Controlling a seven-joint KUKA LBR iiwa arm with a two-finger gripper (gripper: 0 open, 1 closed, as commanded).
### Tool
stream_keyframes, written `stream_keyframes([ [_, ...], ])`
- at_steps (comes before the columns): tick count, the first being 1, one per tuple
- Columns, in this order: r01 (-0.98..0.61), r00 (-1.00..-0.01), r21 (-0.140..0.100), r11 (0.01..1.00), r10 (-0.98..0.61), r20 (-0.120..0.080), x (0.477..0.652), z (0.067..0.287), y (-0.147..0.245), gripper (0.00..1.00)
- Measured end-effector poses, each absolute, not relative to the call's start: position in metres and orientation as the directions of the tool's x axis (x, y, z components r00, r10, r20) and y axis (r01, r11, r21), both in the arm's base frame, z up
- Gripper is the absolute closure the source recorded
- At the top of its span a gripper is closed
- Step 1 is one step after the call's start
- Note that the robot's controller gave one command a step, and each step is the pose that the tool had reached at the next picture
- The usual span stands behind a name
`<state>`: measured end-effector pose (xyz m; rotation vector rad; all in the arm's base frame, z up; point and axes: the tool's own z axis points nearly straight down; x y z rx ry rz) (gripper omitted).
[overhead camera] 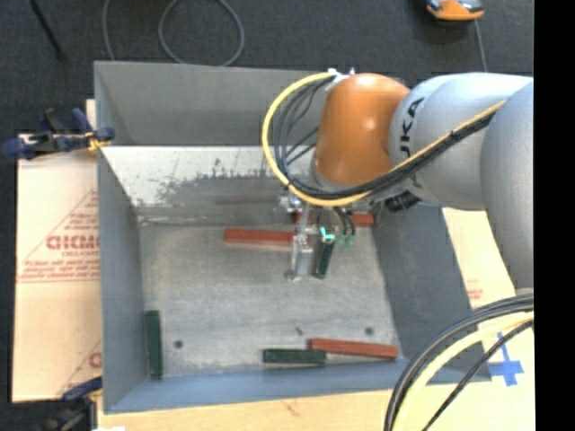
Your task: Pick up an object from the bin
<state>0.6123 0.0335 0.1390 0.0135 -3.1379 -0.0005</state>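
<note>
My gripper [306,260] hangs low over the middle back of the bin, under the orange wrist cover. A red flat bar [255,237] lies just left of it, its right end reaching the gripper. A short dark green piece [324,257] stands tilted against the gripper's right side; whether it is gripped is hidden. A small red piece [362,220] shows just right of the gripper, partly under the arm.
Along the front wall lie a dark green bar [294,356] and a red bar [354,348], end to end. Another dark green bar [154,342] lies along the left wall near the front corner. The arm covers the bin's back right.
</note>
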Motion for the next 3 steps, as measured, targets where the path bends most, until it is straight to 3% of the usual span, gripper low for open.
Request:
stream_keyframes([
  [1, -0.122, -0.993, -0.001, 0.993, -0.122, 0.001, 0.636, 0.067, 0.026, 0.00],
  [2, -0.114, -0.993, 0.000, 0.993, -0.114, -0.002, 0.653, 0.071, 0.018, 0.00],
  [3, -0.113, -0.994, 0.000, 0.994, -0.113, -0.005, 0.654, 0.072, 0.018, 1.00],
])
